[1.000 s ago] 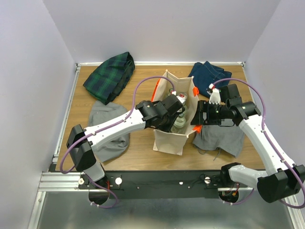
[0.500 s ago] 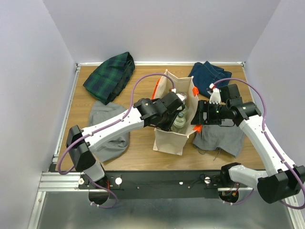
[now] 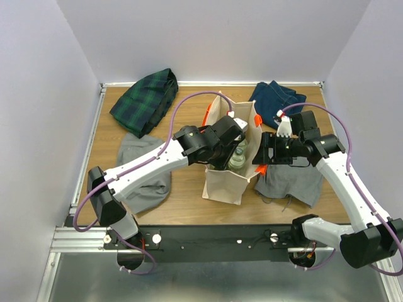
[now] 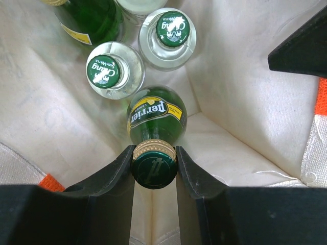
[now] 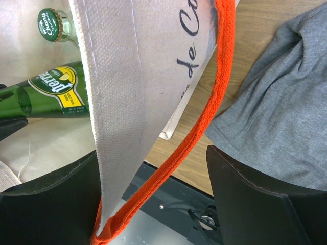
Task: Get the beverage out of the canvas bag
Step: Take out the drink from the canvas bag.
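The canvas bag (image 3: 223,182) stands upright mid-table, beige with orange handles. My left gripper (image 3: 232,135) reaches down into its mouth. In the left wrist view that gripper (image 4: 154,151) is shut on the dark green cap of the beverage, a green Perrier bottle (image 4: 156,115), which hangs inside the bag. My right gripper (image 3: 259,154) is at the bag's right rim. In the right wrist view the canvas wall (image 5: 133,87) and an orange handle (image 5: 204,117) pass between that gripper's (image 5: 152,153) fingers. The wall lies against one finger and the jaws stand apart.
Two clear bottles with green caps (image 4: 109,71) (image 4: 172,30) and another green bottle (image 4: 89,18) stand in the bag. On the table lie a plaid cloth (image 3: 146,100), a blue denim cloth (image 3: 277,100) and grey cloths (image 3: 141,173) (image 3: 289,179). Walls enclose three sides.
My left arm's wrist has shifted up the picture over the bag's mouth, still shut on the green bottle's cap. The right arm and the bag have stayed put.
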